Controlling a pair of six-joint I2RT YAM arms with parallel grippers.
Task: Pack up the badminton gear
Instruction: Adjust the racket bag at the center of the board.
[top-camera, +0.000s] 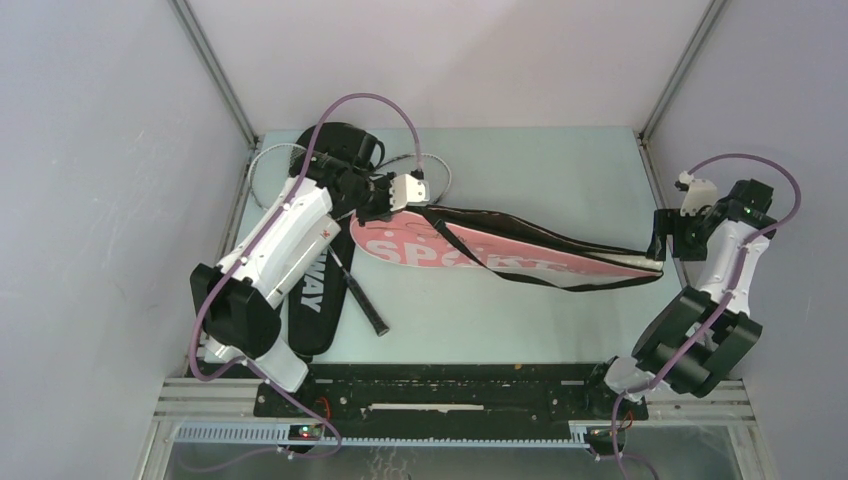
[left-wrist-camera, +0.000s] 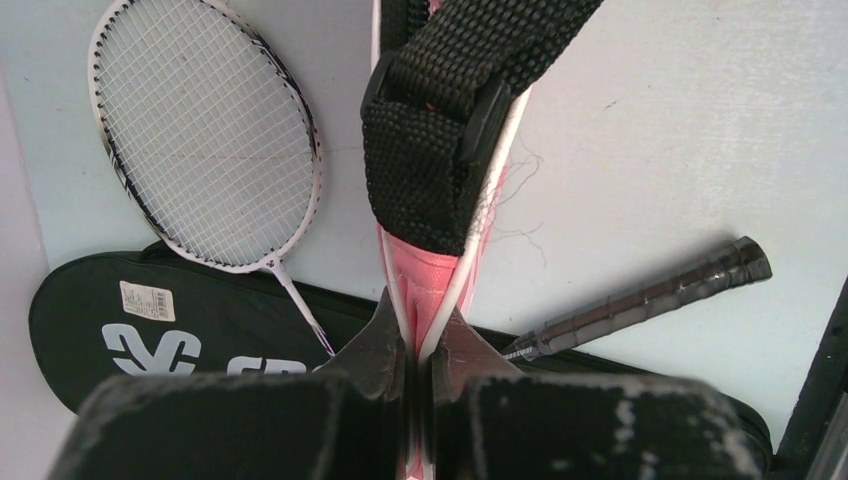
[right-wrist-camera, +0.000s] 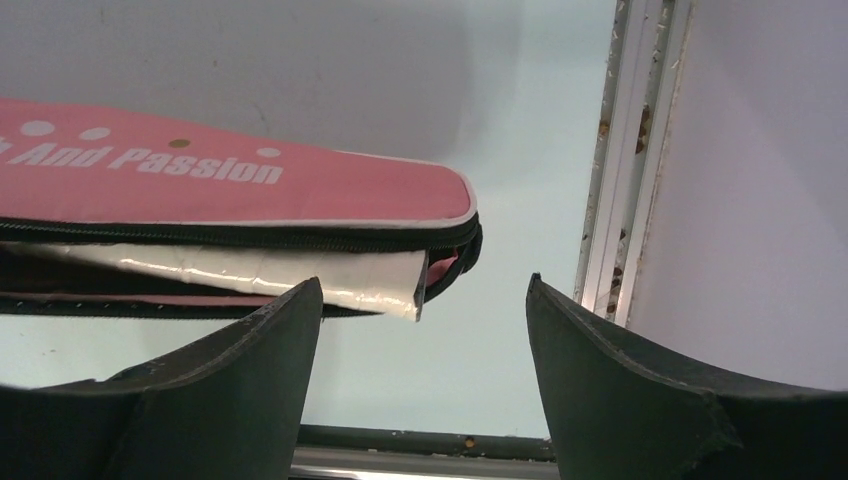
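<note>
Left gripper (top-camera: 378, 208) clamps the pink cover (top-camera: 400, 250), centre frame, lettered "SPORT"; the black cover (top-camera: 312, 300), lower left, shows "WAY". Left wrist: white-framed racket (left-wrist-camera: 205, 135) head in full, upper left. Right wrist: right gripper (right-wrist-camera: 423, 283) spread wide; the pink cover's end reads "And Passion".

A pale green tabletop (top-camera: 540, 165) sits inside plain grey walls (top-camera: 450, 50), with aluminium posts (top-camera: 212, 70) at the back corners. Along the near edge runs a black mounting plate (top-camera: 450, 385), with a white slotted cable duct (top-camera: 420, 434) just in front.
</note>
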